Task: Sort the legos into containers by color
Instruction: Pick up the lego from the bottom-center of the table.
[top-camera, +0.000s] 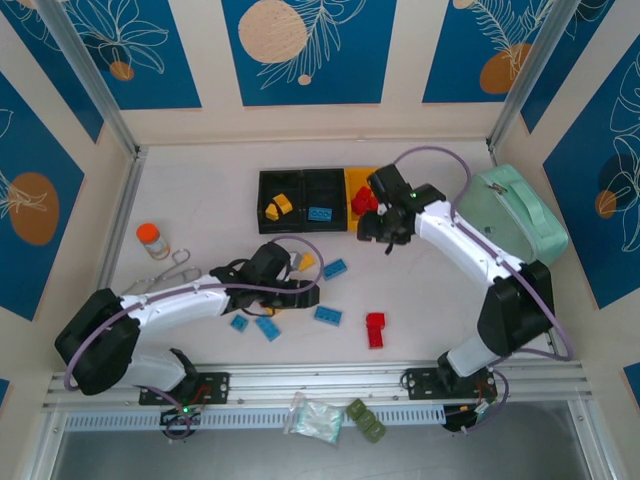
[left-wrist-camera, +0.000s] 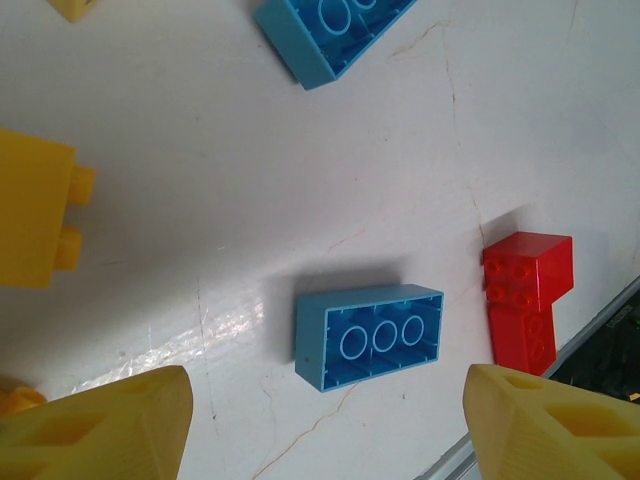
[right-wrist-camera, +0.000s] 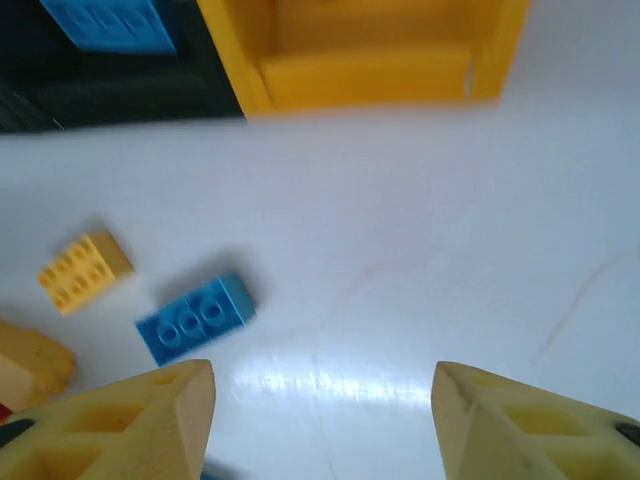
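Observation:
Three joined containers stand at the back: a black bin (top-camera: 282, 186) with yellow legos (top-camera: 278, 207), a black bin (top-camera: 322, 188) with a blue lego (top-camera: 320, 214), and a yellow bin (top-camera: 357, 182) with red legos (top-camera: 363, 203). Loose legos lie mid-table: blue ones (top-camera: 335, 268), (top-camera: 327, 315), (top-camera: 267, 328), two red ones (top-camera: 375, 329) and yellow ones (top-camera: 305, 261). My left gripper (left-wrist-camera: 330, 430) hangs open over an upturned blue lego (left-wrist-camera: 370, 337) beside two red legos (left-wrist-camera: 527, 298). My right gripper (right-wrist-camera: 325, 420) is open and holds nothing, in front of the yellow bin (right-wrist-camera: 365, 50).
An orange-capped jar (top-camera: 152, 240) stands at the left with a metal tool (top-camera: 175, 268) beside it. A mint-green case (top-camera: 515, 215) fills the right side. A plastic bag (top-camera: 317, 418) and a green lump (top-camera: 366, 420) lie on the near rail.

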